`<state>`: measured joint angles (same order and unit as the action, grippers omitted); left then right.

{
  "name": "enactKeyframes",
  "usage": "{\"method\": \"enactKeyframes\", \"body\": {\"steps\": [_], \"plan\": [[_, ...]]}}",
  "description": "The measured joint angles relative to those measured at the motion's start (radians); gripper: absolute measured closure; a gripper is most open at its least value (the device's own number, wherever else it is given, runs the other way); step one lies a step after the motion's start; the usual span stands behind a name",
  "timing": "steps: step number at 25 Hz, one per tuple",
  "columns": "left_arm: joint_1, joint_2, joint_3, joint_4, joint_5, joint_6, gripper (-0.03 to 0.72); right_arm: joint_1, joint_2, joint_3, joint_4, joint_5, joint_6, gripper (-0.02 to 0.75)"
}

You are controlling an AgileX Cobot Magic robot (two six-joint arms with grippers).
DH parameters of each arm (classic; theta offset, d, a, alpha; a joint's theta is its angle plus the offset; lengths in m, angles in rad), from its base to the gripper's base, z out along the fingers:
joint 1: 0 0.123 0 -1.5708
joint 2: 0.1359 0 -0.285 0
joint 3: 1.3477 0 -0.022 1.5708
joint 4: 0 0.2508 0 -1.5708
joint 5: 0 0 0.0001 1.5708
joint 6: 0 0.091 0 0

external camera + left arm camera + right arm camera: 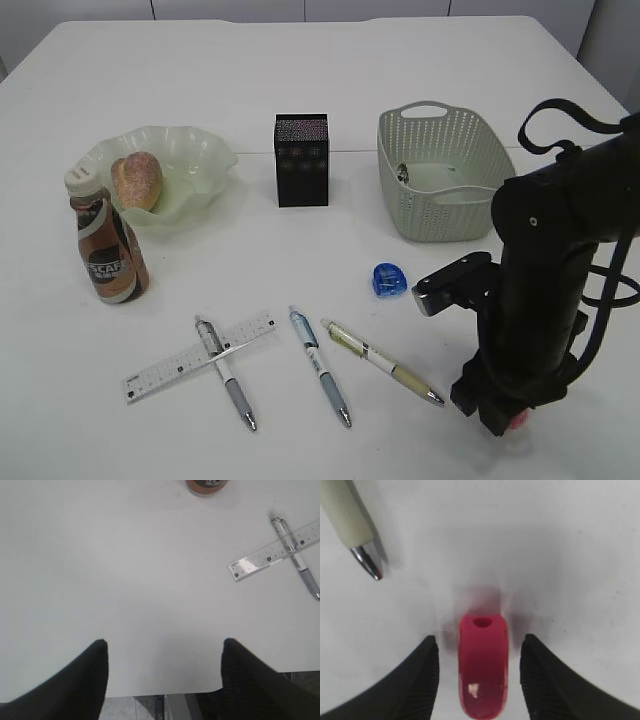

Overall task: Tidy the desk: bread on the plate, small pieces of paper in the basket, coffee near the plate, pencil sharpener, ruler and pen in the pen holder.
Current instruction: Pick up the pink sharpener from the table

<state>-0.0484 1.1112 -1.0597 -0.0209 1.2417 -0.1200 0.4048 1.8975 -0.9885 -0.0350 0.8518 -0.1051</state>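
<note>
At the near right edge of the table (330,60), the right gripper (479,639) stands low with its jaws apart. They straddle a small red pencil sharpener (482,680), with a sliver of gap on either side, so nothing is clamped yet.

The sharpener looks like hard, smooth plastic. It is probably light and stiff, and likely to squirt out if pinched off-centre. Its two long flat sides seem the best place to grip, squarely and mid-length.

At about ten o'clock from it lies the metal tip of a cream pen (350,520), close enough to get nudged. Farther off at eleven o'clock sits a blue sharpener (388,279).

Beyond that, toward twelve, stands the black pen holder (301,160). Its mouth is narrow, so the drop needs to be centred.

The left gripper (164,642) hangs with its jaws apart over bare table.
</note>
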Motion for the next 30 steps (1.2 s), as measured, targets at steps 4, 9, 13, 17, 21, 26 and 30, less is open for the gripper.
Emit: {"method": "enactKeyframes", "body": {"steps": [4,9,13,17,21,26,30], "plan": [[0.000,0.000,0.000,0.000,0.000,0.000,0.182,0.000,0.000,0.000,0.000,0.009,0.002,0.323],[0.000,0.000,0.000,0.000,0.000,0.000,0.182,0.000,0.000,0.000,0.000,0.009,0.002,0.323],[0.000,0.000,0.000,0.000,0.000,0.000,0.182,0.000,0.000,0.000,0.000,0.005,0.002,0.323],[0.000,0.000,0.000,0.000,0.000,0.000,0.182,0.000,0.000,0.000,0.000,-0.013,0.002,0.323],[0.000,0.000,0.000,0.000,0.000,0.000,0.183,0.000,0.002,0.000,0.000,-0.026,0.002,0.323],[0.000,0.000,0.000,0.000,0.000,0.000,0.183,0.000,0.002,0.000,-0.002,-0.027,0.002,0.323],[0.000,0.000,0.000,0.000,0.000,0.000,0.189,0.000,0.002,0.000,-0.002,-0.027,0.002,0.326]]}}
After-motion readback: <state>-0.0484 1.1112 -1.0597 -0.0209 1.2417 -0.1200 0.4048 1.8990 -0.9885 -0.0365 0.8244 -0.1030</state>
